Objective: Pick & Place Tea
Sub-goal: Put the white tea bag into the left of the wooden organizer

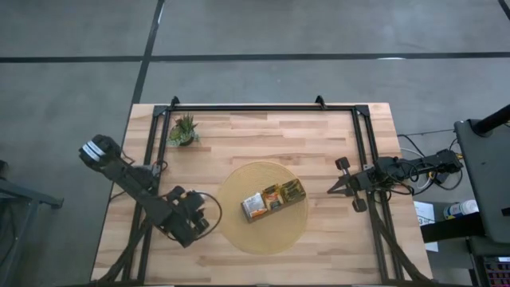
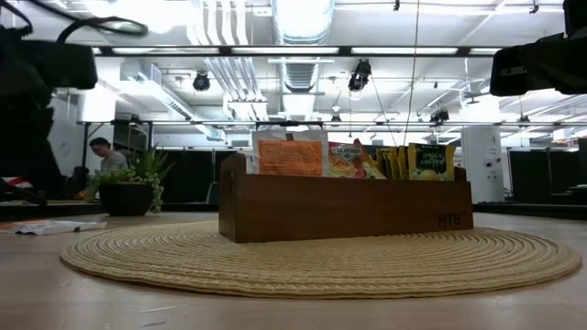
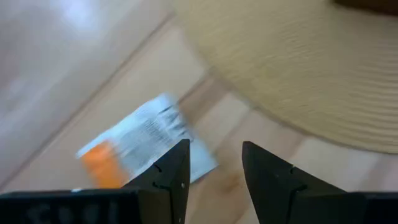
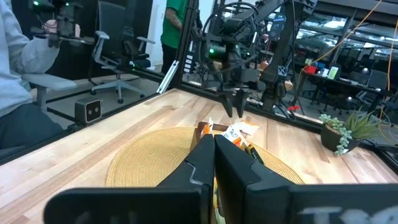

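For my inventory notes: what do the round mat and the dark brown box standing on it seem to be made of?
The round tan mat looks like woven straw or similar fibre, matte: concentric coiled ridges show. The dark brown rectangular box looks like stained wood with a smooth satin finish; faint grain and a small stamped mark show.

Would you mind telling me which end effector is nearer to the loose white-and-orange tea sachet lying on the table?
The left. The left end effector hangs open just over the sachet, beside the woven mat. The right end effector is shut, off the mat's far side.
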Available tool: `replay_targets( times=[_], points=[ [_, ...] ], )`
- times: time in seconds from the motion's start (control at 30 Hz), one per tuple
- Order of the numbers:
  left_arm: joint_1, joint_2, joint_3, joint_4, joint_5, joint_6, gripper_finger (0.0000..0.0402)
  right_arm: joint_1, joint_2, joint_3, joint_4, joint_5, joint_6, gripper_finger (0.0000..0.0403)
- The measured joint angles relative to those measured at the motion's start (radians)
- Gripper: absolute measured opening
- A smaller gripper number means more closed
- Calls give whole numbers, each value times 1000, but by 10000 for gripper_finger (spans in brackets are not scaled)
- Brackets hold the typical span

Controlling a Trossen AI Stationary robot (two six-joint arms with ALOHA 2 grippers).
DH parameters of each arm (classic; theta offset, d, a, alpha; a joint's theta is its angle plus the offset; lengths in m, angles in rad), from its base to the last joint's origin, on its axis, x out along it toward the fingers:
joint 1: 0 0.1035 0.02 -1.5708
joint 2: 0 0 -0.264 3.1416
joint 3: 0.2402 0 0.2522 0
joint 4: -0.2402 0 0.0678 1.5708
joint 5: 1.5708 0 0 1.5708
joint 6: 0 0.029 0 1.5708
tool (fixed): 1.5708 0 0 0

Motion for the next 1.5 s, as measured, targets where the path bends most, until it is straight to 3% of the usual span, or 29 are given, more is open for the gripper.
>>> replay_targets(
  times=[0.17,1.07,1.2,1.4,1.5],
  points=[
    [0,24,0,-62,50,-82,139,0,0,0,0,0,0,9],
    [42,130,0,7,68,3,134,0,0,0,0,0,0,9],
    [51,136,-1,12,85,2,108,0,0,0,0,0,0,9],
    [52,129,-3,27,98,10,22,0,0,0,0,0,0,9],
    [53,128,-4,23,97,24,5,0,0,0,0,0,0,9]
  ],
)
